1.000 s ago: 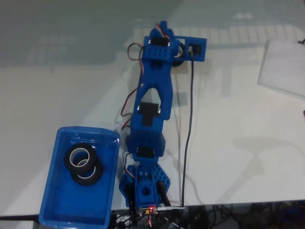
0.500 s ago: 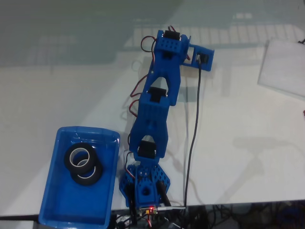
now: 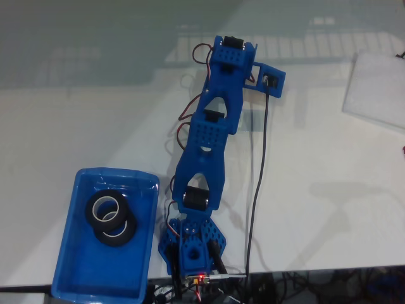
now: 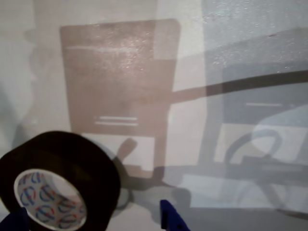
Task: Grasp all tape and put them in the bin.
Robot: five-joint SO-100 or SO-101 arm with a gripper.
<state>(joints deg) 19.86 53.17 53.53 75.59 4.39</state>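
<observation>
While two glossy black tape rolls lie overlapped inside the shallow blue bin at the fixed view's lower left, a third tape roll with a printed pale core sits on the glossy white table between the spread blue fingertips, ungripped. Since a second ago the arm has come down and swung rightward. Bare tabletop surrounds it.

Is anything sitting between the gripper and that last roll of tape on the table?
Nothing visible does. In the wrist view the tape roll lies on bare table right at the gripper, between its blue fingertips.
</observation>
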